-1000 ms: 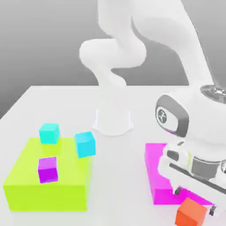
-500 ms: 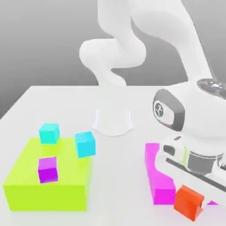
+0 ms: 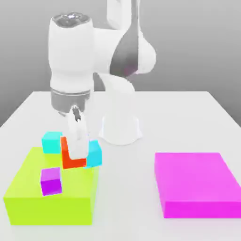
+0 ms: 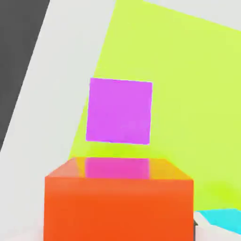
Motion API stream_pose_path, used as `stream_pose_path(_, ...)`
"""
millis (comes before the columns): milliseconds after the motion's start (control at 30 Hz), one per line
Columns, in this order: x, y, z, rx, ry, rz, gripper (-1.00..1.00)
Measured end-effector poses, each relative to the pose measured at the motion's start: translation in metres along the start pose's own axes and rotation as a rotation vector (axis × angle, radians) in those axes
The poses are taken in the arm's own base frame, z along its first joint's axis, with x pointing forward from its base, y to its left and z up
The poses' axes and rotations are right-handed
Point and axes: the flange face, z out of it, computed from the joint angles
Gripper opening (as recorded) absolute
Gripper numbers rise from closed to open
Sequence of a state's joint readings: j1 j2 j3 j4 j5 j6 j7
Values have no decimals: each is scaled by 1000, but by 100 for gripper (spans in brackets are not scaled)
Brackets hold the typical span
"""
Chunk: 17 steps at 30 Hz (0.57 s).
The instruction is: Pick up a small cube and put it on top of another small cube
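The small orange-red cube (image 3: 69,159) hangs over the back part of the yellow-green block (image 3: 47,200), held in my gripper (image 3: 75,150), which is shut on it. One white finger (image 3: 78,137) covers much of the cube's face. The cube sits between two cyan cubes, one (image 3: 51,141) toward the exterior view's left and one (image 3: 96,153) toward its right. In the hand view the orange-red cube (image 4: 117,204) is close up, with the purple cube (image 4: 119,110) beyond it on the yellow-green block (image 4: 188,84).
A purple cube (image 3: 50,180) rests on the yellow-green block's front half. A flat magenta block (image 3: 195,183) lies on the white table at the exterior view's right. The arm's white base (image 3: 120,129) stands behind the middle.
The arm has swung from over the magenta block to the exterior view's left, carrying the orange-red cube up and across to above the yellow-green block.
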<state>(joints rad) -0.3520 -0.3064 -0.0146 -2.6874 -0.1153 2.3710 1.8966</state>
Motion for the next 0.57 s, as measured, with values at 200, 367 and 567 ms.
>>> stream_pose_path(200, 96, 39, -14, -17, -44, 209, -100)
stream_pose_path(367, 127, 61, 12, -21, -74, 295, -100)
stream_pose_path(567, 126, 63, 44, -21, -75, 298, 100)
